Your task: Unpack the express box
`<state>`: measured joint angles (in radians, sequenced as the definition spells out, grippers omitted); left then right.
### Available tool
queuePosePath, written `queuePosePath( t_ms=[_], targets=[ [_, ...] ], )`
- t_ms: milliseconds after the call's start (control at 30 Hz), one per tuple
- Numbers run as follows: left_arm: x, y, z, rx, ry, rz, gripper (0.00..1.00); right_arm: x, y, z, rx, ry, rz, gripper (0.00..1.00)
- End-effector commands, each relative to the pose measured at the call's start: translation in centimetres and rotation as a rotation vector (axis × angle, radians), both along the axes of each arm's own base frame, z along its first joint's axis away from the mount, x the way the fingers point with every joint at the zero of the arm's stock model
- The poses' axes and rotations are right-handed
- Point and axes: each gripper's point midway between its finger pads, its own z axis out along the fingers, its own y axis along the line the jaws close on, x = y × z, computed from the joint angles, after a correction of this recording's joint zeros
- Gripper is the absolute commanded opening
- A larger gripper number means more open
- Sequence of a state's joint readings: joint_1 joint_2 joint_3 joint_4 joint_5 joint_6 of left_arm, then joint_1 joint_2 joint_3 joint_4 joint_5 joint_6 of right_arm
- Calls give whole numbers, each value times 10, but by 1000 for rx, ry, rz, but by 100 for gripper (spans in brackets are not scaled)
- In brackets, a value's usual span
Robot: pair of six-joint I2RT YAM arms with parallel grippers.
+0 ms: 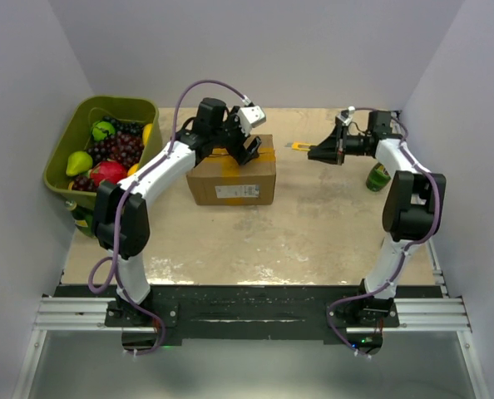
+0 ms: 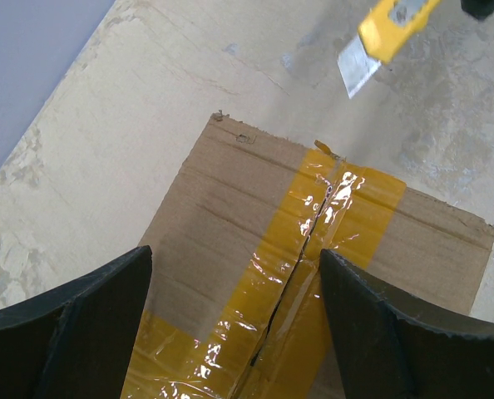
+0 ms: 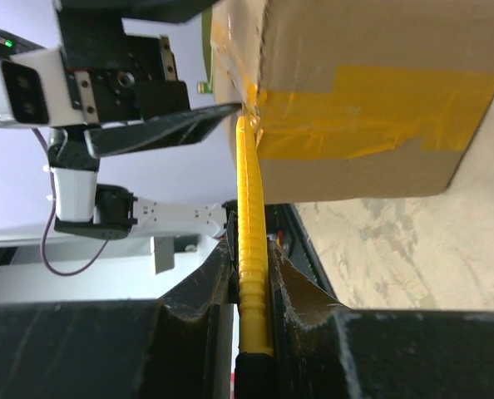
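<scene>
express box point(image 1: 230, 188) central on table point(image 1: 313, 229), fruit bin point(image 1: 114, 102) left of it, knife point(image 1: 300, 148) right of it

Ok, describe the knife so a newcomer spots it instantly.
Find the taped cardboard express box mid-table and look right. The utility knife juts from the right end effector toward it. Nothing else is slim, yellow and bare-bladed.
</scene>
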<state>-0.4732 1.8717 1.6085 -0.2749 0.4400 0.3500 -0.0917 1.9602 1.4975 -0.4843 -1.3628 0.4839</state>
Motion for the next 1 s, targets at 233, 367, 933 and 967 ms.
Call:
queuePosePath(
  t_ms=[233, 367, 933, 967],
  targets=[
    [-3, 5, -35, 57, 84, 20, 86, 3, 13, 13, -4, -60, 31, 0],
    [-2, 5, -36, 58, 85, 22, 86, 3, 18, 9, -7, -52, 41, 0],
    [-2, 6, -38, 60, 87, 23, 86, 0, 19, -6, -25, -16, 41, 0],
    [-1, 5, -37, 58, 88, 24, 86, -1, 20, -5, -23, -16, 44, 0]
  ],
)
